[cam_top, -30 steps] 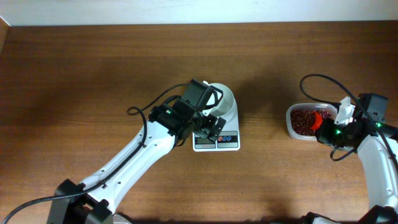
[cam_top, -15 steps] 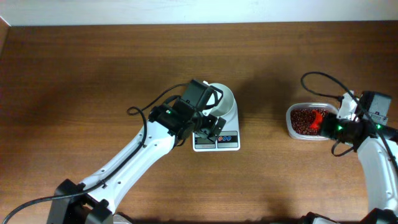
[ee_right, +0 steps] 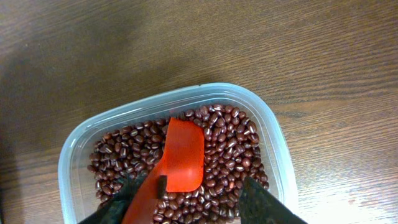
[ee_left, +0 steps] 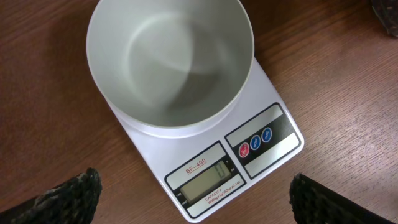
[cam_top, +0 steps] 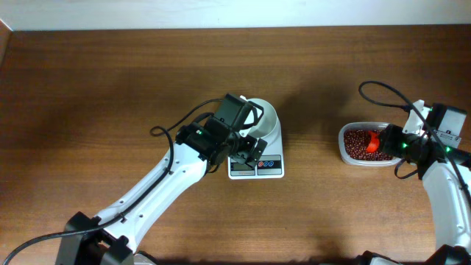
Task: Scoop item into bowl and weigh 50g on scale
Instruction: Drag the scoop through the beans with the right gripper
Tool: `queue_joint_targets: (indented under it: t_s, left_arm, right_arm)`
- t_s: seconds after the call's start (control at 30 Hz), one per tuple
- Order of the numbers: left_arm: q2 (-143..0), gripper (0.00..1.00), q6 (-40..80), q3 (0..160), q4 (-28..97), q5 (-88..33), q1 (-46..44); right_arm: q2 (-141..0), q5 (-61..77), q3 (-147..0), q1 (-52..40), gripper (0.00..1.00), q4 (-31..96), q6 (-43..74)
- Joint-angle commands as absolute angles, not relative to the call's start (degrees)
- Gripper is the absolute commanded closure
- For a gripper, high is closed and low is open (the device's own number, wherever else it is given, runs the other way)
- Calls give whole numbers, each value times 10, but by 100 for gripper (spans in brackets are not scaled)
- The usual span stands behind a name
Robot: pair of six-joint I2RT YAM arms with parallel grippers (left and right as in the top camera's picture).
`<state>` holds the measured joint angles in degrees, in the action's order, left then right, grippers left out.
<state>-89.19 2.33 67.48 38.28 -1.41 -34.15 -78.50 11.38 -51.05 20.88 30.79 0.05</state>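
Beans [ee_right: 230,143] fill a clear plastic tub [ee_right: 277,134] that sits well off to the right of the scale [cam_top: 257,168], on the wooden table [cam_top: 110,88]. We see them as many tiny dark reddish-brown ovals, glossy, in a loose grainy layer across the tub floor. A red scoop [ee_right: 183,155] lies on top of them, blade pointing toward the scale, handle running back btwn the fingers of the right gripper [ee_right: 186,193]. That gripper hangs over the side of the tub farthest from the scale, w/ beans directly under & ahead of it. Its jaws stand apart: one dark finger is just beside the handle, the other well clear of it w/ beans showing in the gap, so we read it as released, not clamping the scoop.

The white bowl [ee_left: 155,56] sits on the scale's far half, covering most of the platform; smooth plain sides, round rim. On the scale's near strip we see a grey display [ee_left: 202,180] & three small round buttons [ee_left: 255,142], one red, two blue. The left gripper [ee_left: 196,190] hovers over the scale's near edge, jaws spread wide, one textured black fingertip out past each side of the scale, gripping nothing. Beans lie well apart from this gripper, away on the scale's right.
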Motion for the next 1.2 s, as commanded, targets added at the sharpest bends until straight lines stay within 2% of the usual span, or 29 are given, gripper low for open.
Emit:
queue_joint_targets:
  t_s: [0.0, 0.23, 0.4, 0.57, 0.77, 0.9, 1.03, 1.17]
  left_arm:
    - [-891, 1, 15, 671, 382, -11, -339]
    - [-891, 1, 14, 671, 384, -11, -339]
    - [-891, 1, 15, 671, 382, -11, -338]
    - [-891, 1, 14, 671, 382, -10, -339]
    - [-891, 1, 15, 671, 384, -11, -339]
    - [-891, 1, 15, 671, 387, -11, -339]
    - [-891, 1, 15, 671, 386, -11, -339]
    - [-891, 1, 15, 671, 387, -11, -339]
  right_arm:
    - [-792, 107, -508, 206, 49, 316, 2]
    - [-792, 93, -571, 206, 50, 369, 2]
    - [-796, 86, -604, 206, 42, 422, 2]
    - [-852, 105, -613, 186, 43, 427, -20]
    - [-906, 38, -647, 142, 44, 427, -22]
    - [-907, 41, -649, 152, 49, 431, -22]
    - [-907, 64, -649, 151, 62, 455, -22]
    - [-919, 64, -649, 151, 69, 454, -22]
